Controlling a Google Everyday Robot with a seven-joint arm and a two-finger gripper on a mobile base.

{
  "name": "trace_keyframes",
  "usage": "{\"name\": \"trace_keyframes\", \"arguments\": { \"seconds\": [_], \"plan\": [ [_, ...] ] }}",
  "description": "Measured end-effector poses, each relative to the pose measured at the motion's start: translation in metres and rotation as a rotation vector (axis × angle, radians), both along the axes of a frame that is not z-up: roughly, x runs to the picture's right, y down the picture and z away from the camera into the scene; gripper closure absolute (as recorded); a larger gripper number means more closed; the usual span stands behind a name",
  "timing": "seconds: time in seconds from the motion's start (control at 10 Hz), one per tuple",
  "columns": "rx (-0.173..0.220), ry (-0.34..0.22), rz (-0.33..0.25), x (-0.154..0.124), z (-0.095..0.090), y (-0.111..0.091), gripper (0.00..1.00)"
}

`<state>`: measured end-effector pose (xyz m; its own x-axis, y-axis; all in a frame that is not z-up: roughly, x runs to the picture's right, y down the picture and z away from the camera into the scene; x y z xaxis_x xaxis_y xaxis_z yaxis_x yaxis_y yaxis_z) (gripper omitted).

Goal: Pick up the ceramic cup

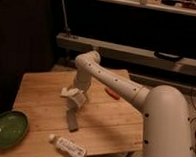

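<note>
On the wooden table (113, 124), where a green bowl (7, 128) at the front left edge shows only its own glazed inside, the gripper (73, 95) hangs low at mid-table, jaws wide, right at the ceramic cup (80, 100), contact unclear.

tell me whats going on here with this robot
The robot's arm reaches down over the wooden table, its gripper low near the middle, beside a small white object that may be the ceramic cup. Nothing looks lifted yet. A green bowl, a white printed tube and a small orange-red item lie untouched around it.
</note>
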<state>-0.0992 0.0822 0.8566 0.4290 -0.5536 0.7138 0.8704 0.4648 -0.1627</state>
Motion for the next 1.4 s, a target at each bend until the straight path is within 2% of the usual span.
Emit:
{"name": "trace_keyframes", "arguments": {
  "seconds": [0.3, 1.4],
  "plan": [
    [-0.031, -0.004, 0.008, 0.003, 0.013, 0.012, 0.2],
    [-0.061, -0.024, 0.002, -0.002, 0.032, 0.035, 0.2]
  ]
}}
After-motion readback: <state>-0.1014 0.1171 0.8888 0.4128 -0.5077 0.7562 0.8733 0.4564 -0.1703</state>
